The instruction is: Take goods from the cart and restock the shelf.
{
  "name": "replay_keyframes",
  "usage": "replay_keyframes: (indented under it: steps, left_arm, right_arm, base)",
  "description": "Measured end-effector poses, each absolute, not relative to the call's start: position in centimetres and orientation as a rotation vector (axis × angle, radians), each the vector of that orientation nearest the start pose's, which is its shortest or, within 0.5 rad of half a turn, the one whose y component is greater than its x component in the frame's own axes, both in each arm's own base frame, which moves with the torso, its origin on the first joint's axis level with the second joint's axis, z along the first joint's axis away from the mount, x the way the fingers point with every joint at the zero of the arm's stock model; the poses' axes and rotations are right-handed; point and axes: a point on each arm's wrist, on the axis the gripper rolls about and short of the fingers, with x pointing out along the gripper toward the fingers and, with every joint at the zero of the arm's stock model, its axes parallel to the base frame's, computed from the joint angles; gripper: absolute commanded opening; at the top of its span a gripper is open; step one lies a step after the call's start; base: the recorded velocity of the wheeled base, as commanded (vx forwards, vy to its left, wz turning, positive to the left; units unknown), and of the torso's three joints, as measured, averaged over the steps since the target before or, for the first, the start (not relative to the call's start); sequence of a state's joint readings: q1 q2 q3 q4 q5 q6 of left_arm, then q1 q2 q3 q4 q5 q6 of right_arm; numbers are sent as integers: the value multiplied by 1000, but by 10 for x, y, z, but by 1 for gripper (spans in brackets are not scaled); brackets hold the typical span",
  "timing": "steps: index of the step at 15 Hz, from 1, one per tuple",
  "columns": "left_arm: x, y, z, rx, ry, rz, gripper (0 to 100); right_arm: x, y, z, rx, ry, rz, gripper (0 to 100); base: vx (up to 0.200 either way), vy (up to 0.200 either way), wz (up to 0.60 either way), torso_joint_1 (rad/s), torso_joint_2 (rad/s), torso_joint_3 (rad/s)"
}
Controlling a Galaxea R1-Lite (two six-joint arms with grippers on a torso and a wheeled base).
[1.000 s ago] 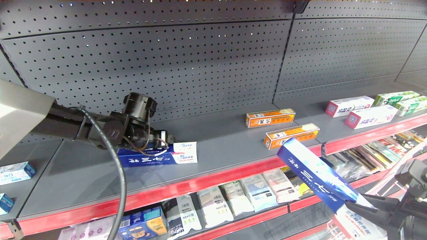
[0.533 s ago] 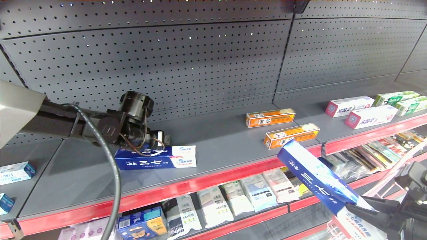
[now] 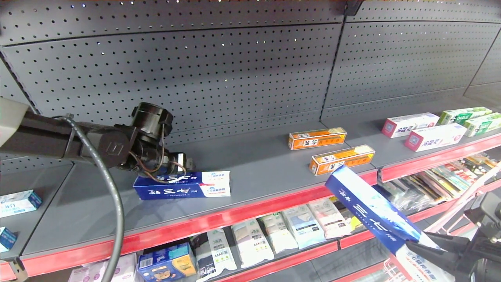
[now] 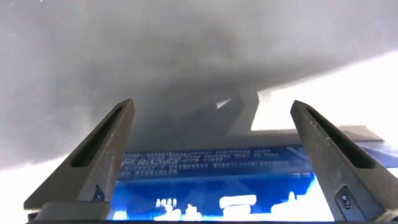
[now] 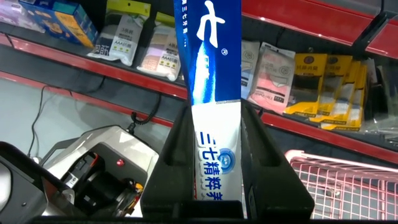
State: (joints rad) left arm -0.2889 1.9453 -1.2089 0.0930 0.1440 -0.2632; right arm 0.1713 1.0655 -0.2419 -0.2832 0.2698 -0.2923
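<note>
– Toothpaste, in a long blue-and-white cardboard box (image 3: 182, 186): where does it sit?
– Flat on the grey metal shelf board (image 3: 250, 160), lengthwise, near the red front strip (image 3: 235, 213) and well left of the front orange carton (image 3: 341, 158). Over the last second it has settled a touch lower and nearer the edge, then stopped.
– And the left gripper (image 3: 187, 162)?
– Its fingers (image 4: 102, 155) are spread wide, with the box lying crosswise beneath them in the left wrist view. The arm has drawn back toward the left, so I judge that item released and placed.
– The other arm?
– The right gripper (image 3: 424, 248) clamps a second blue-and-white box (image 3: 372, 209) by its white end. That box tilts up toward the shelf front, below board level, over the lower shelf's pale packets (image 3: 274, 235). It has barely shifted.
– Meaning?
– One down, one in hand. Next, that box needs lifting over the red strip and laying on bare board, likely between the first box and the orange carton. Held at one end, it could swing or catch the strip.
</note>
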Motion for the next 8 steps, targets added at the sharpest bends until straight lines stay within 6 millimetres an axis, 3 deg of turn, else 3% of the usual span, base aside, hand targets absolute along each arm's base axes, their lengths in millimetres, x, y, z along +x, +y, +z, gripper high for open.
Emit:
replay_keyframes:
  steps: [8]
  left_arm:
    - [335, -104, 145, -91, 873, -24, 100]
  right_arm:
    - [112, 25, 134, -255, 472, 504, 0]
  base:
    - [0, 0, 0, 0, 0, 0]
